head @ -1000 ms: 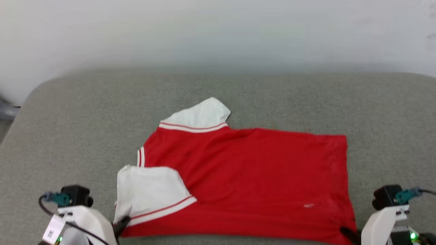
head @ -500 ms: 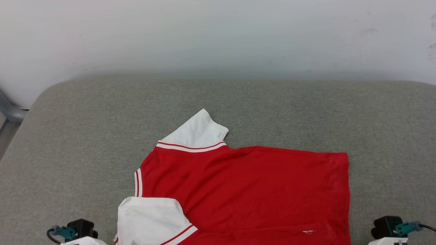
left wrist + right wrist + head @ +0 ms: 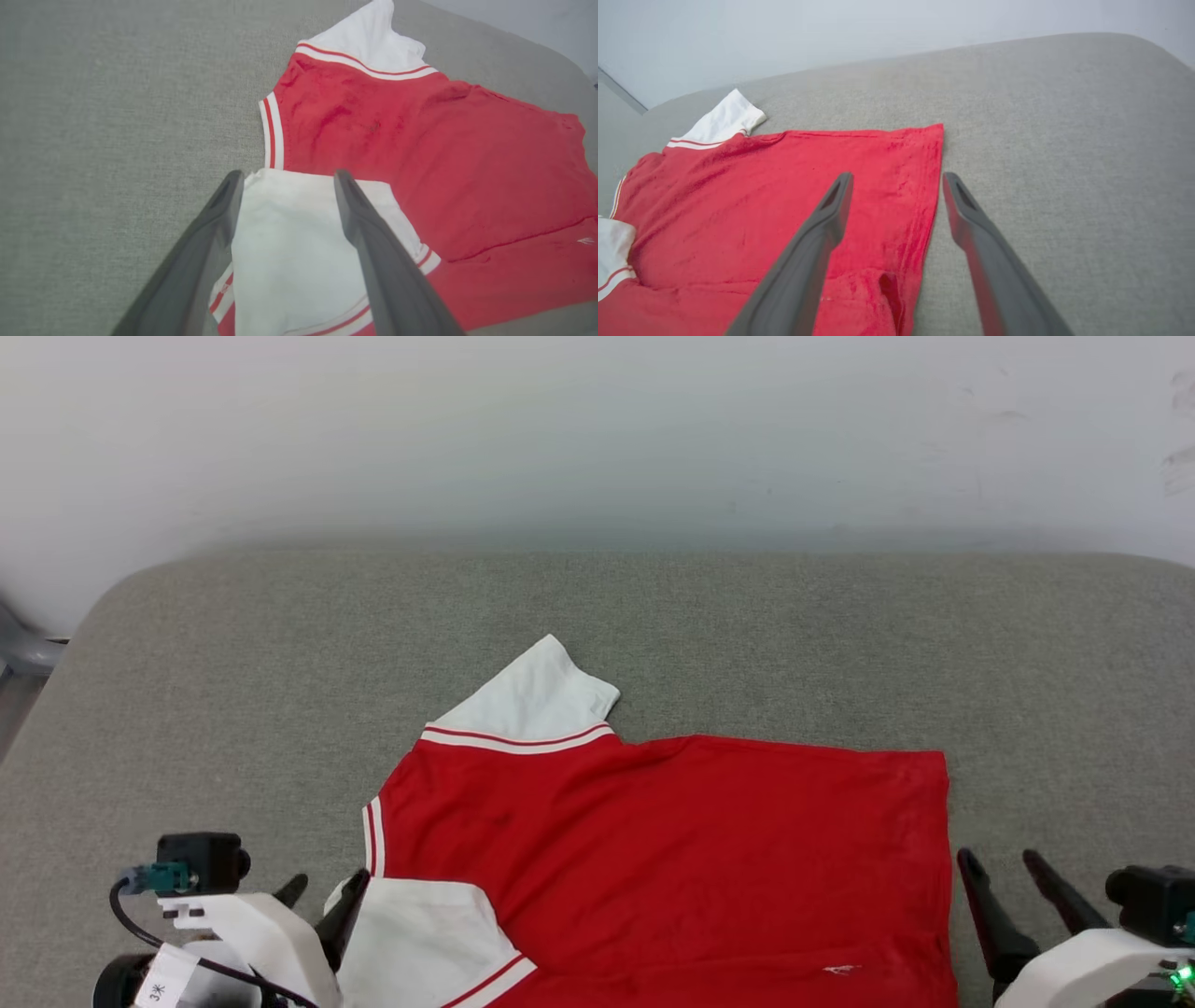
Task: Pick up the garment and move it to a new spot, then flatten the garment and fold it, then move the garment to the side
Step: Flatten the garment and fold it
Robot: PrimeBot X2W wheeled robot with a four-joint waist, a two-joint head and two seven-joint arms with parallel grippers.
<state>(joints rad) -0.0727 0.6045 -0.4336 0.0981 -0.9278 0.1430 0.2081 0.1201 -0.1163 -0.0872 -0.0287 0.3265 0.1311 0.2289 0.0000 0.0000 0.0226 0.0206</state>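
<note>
So the left claw [image 3: 288,175] sits low, fingers spread, the shirt [image 3: 672,840] with its white sleeve [image 3: 289,242] right underneath. The right claw [image 3: 897,177], also spread, has the hem edge between its fingers, probably not touching.

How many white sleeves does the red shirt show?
2. One sleeve points away from the robot at the far edge of the shirt; the other sleeve lies folded over the red cloth by the left gripper.

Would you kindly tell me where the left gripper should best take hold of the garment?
Probably the near white sleeve, at its outer edge, coming from the left: it lies flat atop the garment, the open left gripper straddling it.
</note>
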